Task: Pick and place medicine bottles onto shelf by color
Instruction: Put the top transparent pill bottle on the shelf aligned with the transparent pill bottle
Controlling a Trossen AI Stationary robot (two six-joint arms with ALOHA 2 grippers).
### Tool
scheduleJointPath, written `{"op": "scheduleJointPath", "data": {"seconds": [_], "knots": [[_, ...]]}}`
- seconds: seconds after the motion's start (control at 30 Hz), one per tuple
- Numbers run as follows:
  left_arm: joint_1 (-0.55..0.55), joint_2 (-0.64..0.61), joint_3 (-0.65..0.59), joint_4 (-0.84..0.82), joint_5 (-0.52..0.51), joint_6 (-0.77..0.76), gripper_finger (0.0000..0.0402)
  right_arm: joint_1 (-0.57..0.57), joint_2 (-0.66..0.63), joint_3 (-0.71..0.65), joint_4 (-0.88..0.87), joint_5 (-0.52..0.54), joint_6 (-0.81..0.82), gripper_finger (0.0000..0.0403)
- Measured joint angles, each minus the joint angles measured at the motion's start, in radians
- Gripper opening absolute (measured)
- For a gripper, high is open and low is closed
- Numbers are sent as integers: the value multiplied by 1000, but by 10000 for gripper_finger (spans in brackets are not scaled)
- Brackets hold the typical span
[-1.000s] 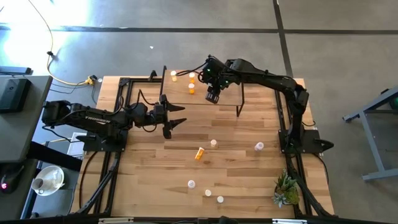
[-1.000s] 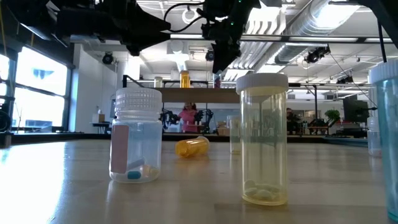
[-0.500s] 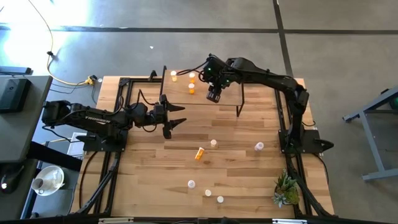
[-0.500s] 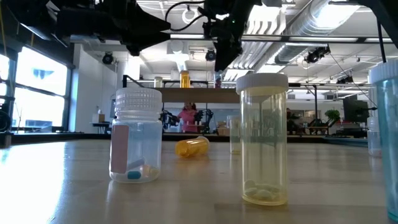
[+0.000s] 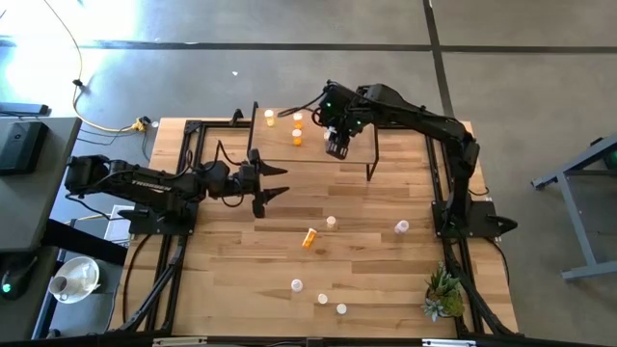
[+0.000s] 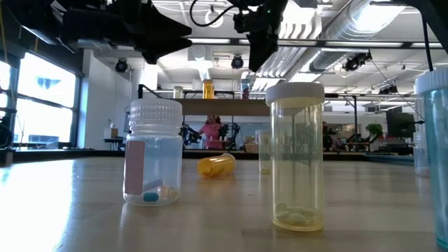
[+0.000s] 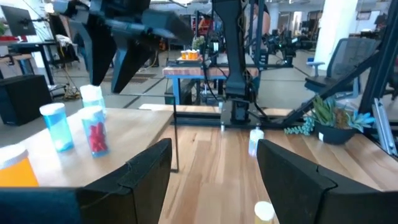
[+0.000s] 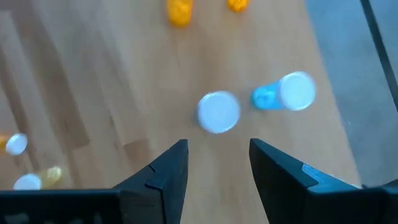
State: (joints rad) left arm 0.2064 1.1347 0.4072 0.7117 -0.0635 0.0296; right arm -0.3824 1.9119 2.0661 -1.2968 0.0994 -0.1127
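The shelf (image 5: 310, 154) stands at the table's far middle. Three orange bottles (image 5: 297, 137) stand on its far left part. My right gripper (image 5: 335, 147) hangs open above the shelf. Its wrist view shows its gap (image 8: 217, 146) just short of a white-capped bottle (image 8: 219, 112), with a blue bottle (image 8: 283, 94) beside that, both upright on the shelf board (image 8: 261, 50). My left gripper (image 5: 283, 179) is open and empty, level, left of the table's middle. On the table an orange bottle (image 5: 308, 237) lies on its side, and several white-capped bottles (image 5: 331, 223) stand.
The shelf's thin black legs (image 5: 370, 162) stand near both grippers. A small green plant (image 5: 442, 294) sits at the near right corner. Black arm frames run along the table's left and right sides. In the low view two clear bottles (image 6: 152, 155) stand close to the camera.
My right gripper has risen above the shelf and drifted slightly toward the table's right edge. The bottles on the shelf have stayed in place.
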Motion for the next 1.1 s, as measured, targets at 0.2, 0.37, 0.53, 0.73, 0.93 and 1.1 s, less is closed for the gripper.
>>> {"op": "scheduleJointPath", "data": {"seconds": [0.2,0.37,0.53,0.73,0.93,1.1], "knots": [[-6,0,0,-56,0,-6,227,62,-12,-1,-71,-2,13,162],[-6,0,0,-70,1,-26,227,113,-18,-3,-132,1,18,162],[-6,0,0,-72,3,-26,227,143,-32,-52,-153,2,28,162],[-6,0,0,-73,2,-26,227,166,-133,-231,-106,13,110,162],[-6,0,0,-73,0,-26,227,196,-270,-422,-57,16,240,162],[-6,0,0,-77,0,-26,227,226,-397,-578,-14,14,387,162]]}}
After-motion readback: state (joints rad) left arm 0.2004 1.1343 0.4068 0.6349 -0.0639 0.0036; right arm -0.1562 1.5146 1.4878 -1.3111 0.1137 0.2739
